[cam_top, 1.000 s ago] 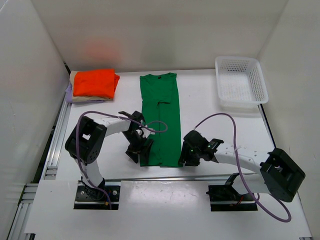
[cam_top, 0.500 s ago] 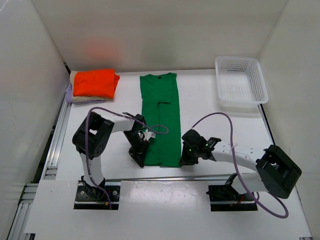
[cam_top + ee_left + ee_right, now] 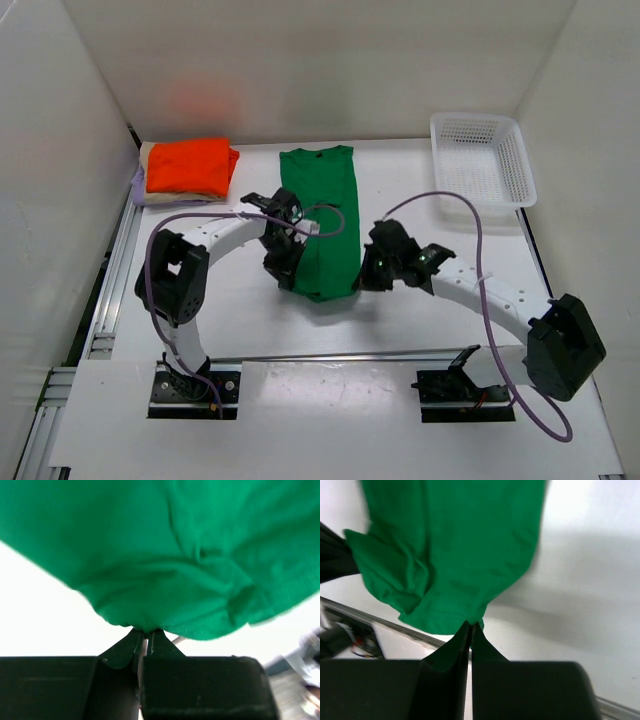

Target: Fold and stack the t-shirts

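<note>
Fingers (image 3: 125, 647) of left gripper (image 3: 146, 634) and right gripper (image 3: 471, 626): we log both clenched on green t-shirt (image 3: 322, 210), near hem, table centre. Beige t-shirt (image 3: 146, 152) and lavender t-shirt (image 3: 137, 186) mostly hidden under orange t-shirt (image 3: 188, 165), far left. Mesh basket (image 3: 482, 121): far right.

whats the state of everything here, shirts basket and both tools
green t-shirt, folded to a narrow strip, near end held up by both tools
orange-red t-shirt, folded, top of the stack
beige t-shirt, folded, under the orange-red one
lavender t-shirt, folded, stack bottom
basket, upright, empty
left tool, shut on green t-shirt
right tool, shut on green t-shirt
</note>
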Robot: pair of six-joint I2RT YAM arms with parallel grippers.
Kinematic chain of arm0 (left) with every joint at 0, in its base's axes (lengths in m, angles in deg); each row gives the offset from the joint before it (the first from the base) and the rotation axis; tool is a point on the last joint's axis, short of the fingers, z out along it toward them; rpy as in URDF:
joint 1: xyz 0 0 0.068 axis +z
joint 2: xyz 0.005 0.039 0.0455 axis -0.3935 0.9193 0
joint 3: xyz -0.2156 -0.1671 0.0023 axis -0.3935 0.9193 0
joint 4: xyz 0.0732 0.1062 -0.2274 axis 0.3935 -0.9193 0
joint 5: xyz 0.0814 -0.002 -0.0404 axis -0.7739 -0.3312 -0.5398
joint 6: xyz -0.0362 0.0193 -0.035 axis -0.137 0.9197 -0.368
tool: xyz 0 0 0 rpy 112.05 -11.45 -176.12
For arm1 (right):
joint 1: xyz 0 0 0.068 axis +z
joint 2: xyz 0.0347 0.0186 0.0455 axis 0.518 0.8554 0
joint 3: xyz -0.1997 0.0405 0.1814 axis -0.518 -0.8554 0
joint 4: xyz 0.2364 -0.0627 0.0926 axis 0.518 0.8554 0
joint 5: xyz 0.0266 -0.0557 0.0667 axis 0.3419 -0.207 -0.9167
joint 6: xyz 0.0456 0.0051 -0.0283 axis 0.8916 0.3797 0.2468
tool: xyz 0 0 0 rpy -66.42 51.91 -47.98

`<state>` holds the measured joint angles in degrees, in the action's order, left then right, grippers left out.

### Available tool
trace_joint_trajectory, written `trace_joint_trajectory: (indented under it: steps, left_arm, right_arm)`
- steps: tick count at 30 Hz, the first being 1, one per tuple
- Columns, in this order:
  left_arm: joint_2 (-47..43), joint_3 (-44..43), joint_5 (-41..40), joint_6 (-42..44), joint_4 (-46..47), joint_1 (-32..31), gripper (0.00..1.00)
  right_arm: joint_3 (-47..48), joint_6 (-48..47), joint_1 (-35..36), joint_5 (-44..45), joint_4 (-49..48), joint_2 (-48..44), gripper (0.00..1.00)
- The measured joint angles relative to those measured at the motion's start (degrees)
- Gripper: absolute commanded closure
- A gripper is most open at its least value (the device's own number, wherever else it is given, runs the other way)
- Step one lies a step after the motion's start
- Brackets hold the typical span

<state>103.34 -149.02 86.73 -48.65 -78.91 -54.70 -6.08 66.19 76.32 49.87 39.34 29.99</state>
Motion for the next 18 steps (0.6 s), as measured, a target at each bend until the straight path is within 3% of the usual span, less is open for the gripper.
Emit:
trace_joint_trajectory:
  steps: [4, 8, 18]
  left_arm:
    - [0.00, -8.81, -5.44, 0.22, -1.86, 0.13, 0.89]
    - [1.60, -15.74, -10.78, 0.42, -3.45, 1.07, 0.89]
    - [19.19, -39.52, -18.38, 0.44, -4.90, 5.77, 0.89]
  right_arm:
    - [10.67, -4.96, -4.72, 0.20, 2.36, 3.52, 1.00]
    - [22.93, -9.73, -9.44, -0.61, 3.19, 13.20, 1.00]
    - [41.48, -15.67, -19.91, -3.76, 6.69, 33.73, 1.00]
